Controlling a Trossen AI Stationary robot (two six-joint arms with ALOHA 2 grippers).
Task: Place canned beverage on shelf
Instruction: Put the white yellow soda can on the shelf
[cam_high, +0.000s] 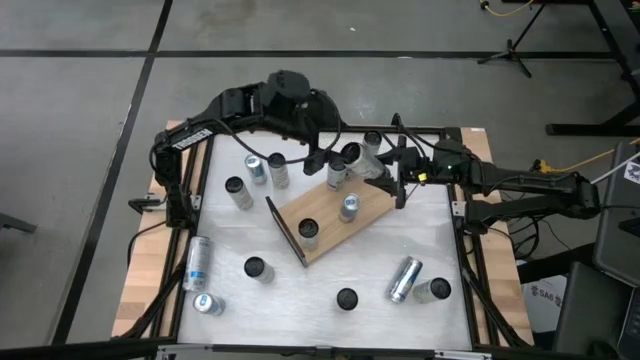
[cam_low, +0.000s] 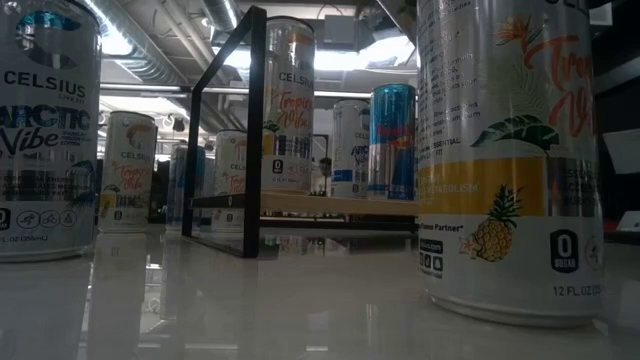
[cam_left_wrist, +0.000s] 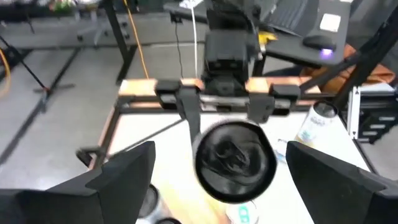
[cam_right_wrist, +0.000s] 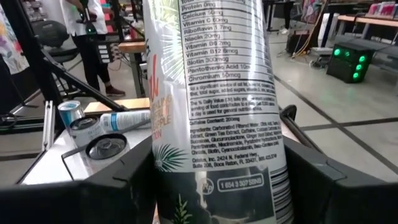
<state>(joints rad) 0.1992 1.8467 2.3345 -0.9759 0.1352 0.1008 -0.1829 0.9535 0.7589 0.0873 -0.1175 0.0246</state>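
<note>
The shelf (cam_high: 335, 225), a light-brown board with a dark end panel (cam_high: 285, 232), lies slantwise mid-table; in the low view (cam_low: 330, 205) it sits raised on a dark frame. Cans stand on it (cam_high: 308, 232) (cam_high: 349, 207), and one (cam_high: 337, 172) stands at its far edge. My right gripper (cam_high: 385, 170), over the shelf's far right corner, is shut on a white canned beverage (cam_high: 365, 160) (cam_right_wrist: 211, 124). My left gripper (cam_high: 325, 160) is open beside that can's top end (cam_left_wrist: 235, 160), its fingers (cam_left_wrist: 118, 180) standing wide on either side without touching. My right gripper pinches the can's lower body (cam_right_wrist: 217, 186) between its two fingers (cam_right_wrist: 81, 193), which come level from the table's right side and lie across the can. The can is tilted, its top leaning away toward my left arm. Its bottom is hidden by the gripper.
Several cans stand on the white table (cam_high: 238, 190) (cam_high: 256, 168) (cam_high: 278, 170) (cam_high: 255, 268) (cam_high: 346, 298) (cam_high: 437, 290), and others lie flat (cam_high: 197, 262) (cam_high: 405, 278). One can (cam_high: 372, 140) stands by the far frame. A person (cam_right_wrist: 87, 37) is in the room beyond.
</note>
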